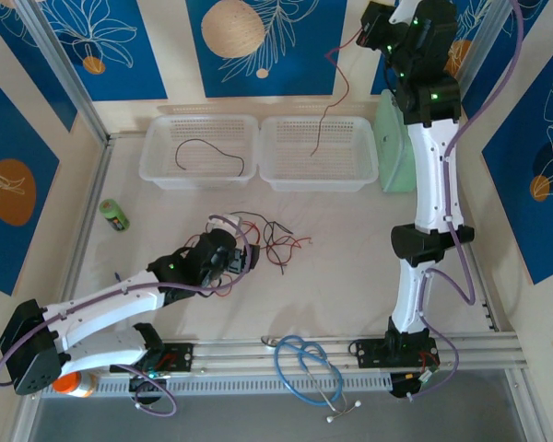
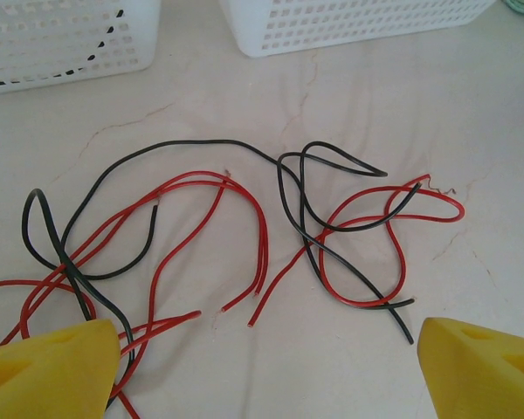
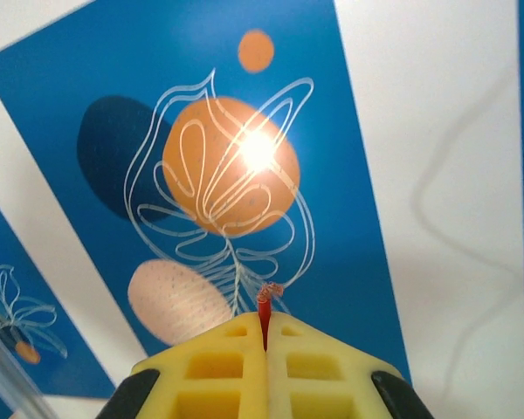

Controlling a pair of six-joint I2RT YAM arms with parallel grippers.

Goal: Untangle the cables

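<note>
Table (image 1: pixel 350 285): pale cloth, everything I am working on lies ahead of my fingers.

Two white mesh baskets at the far side, well beyond my left fingers. Left basket (image 1: pixel 152 147) holds one black wire (image 1: pixel 207 145) lying loose by itself. Right basket (image 1: pixel 359 147) sits below my raised right fingers. Judgement: the baskets take freed strands, sorted by colour.

Blue stethoscope (image 1: pixel 304 339) lies behind both hands at the near rail. Not part of the job.

Right gripper (image 3: pixel 264 327): lifted high above the right basket, yellow pads pressed together on one red wire (image 1: pixel 324 115). Its bare tip pokes up just past the pad seam, and the rest hangs down into the basket. Held high, I judge, so the whole strand clears the pile and can drop in straight.

Left gripper (image 2: pixel 262 336): low over the table, yellow pads (image 2: pixel 61 367) spread wide, nothing between them. Poised this way to bracket the next strand.

Tangle (image 2: pixel 319 249): the remaining red and black cables lie on the cloth just ahead of my left pads. One knot of crossed loops sits ahead toward the right pad. A second cluster runs under and beside the left pad, where a black loop crosses several red strands.

Loose red ends lie between the two pads. Those look easiest to pick off next.
</note>
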